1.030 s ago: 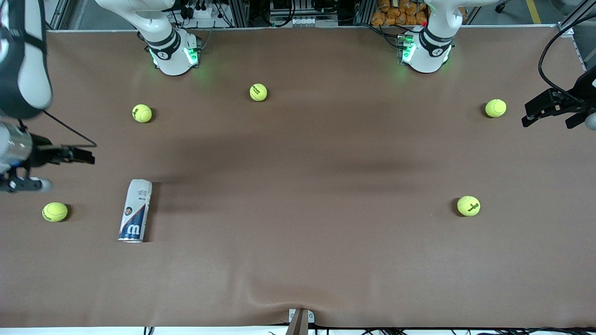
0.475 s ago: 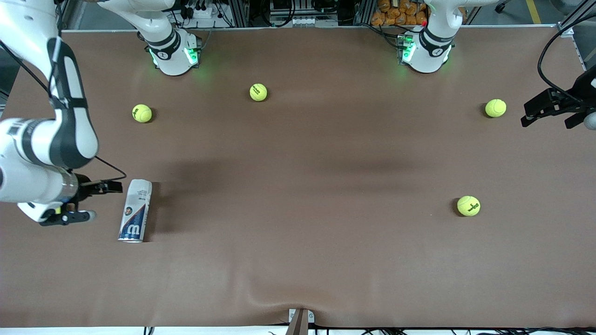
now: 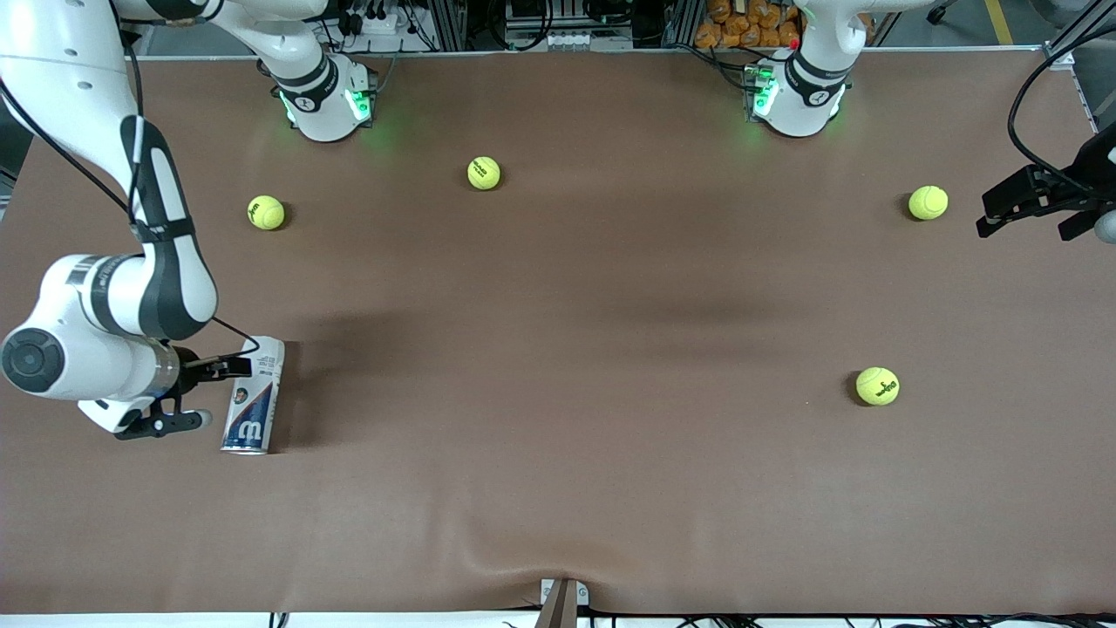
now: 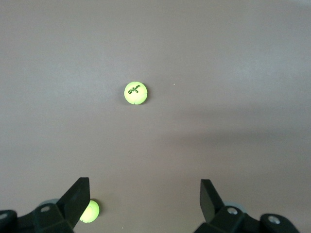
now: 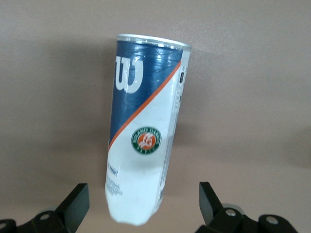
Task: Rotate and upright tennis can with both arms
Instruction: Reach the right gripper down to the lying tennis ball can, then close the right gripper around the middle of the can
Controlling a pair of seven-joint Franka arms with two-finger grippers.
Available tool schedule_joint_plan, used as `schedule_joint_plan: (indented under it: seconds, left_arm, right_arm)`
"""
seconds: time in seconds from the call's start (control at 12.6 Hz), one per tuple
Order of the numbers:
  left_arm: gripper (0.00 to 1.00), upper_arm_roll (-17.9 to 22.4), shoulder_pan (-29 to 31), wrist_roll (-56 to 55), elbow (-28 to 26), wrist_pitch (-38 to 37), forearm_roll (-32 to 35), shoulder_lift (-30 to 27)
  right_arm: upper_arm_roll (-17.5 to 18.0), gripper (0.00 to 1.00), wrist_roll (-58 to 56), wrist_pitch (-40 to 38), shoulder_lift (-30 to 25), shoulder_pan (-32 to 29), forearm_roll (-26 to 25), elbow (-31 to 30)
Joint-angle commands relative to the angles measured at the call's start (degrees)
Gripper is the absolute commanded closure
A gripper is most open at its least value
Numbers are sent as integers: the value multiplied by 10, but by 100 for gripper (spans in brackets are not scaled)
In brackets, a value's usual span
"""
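Right arm [image 3: 131, 262]: we see it swing out from its base, run down the table's edge at its own end, then fold at the elbow so the wrist points nearly straight down above the tennis can.
Right gripper [image 3: 202, 392]: hovering above the can at the can's right-arm end. Fingers [image 5: 74, 206] spread wide with nothing between them. In the right wrist view the can's pale end sits between the two fingertips but we see no contact.
Tennis can [image 3: 253, 394]: lying flat on the brown table [image 3: 558, 488], long axis running roughly toward the front camera. Its metallic, blue "W" end is the nearer end, the white end the farther one. We can also make out an orange stripe and a round green-and-orange badge [image 5: 146, 140] on the label.
Ball by the can [image 3: 266, 212]: farther from the front camera than the can, well apart from it.
Ball near the bases [image 3: 484, 173]: farther still from the can, toward the left arm's end.
Ball mid-table [image 3: 877, 385]: way off from the can, about as near the camera as it.
Ball by the left gripper [image 3: 928, 202]: well apart from the can, near the left gripper.
Left gripper [image 3: 1042, 209]: up over the table's edge at the left arm's end, about as distant from the can as it gets. Fingers wide apart, holding nothing, and the arm just waits.
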Motion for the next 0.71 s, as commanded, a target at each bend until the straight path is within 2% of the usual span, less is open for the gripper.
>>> schedule_joint_plan:
  seconds: [0.0,0.24,0.63]
  left_arm:
    - [0,-6,2,9,5,-10,-1,2]
    - [0,-4,7,11,6,-11,-1,1]
    - [0,-5,4,15,5,-15,-1,2]
  right_arm:
    - [-1,0,-10,19,21,2,6,12]
    - [-1,0,-10,55,41,1,6,12]
    - [-1,0,-11,68,66,-2,7,11]
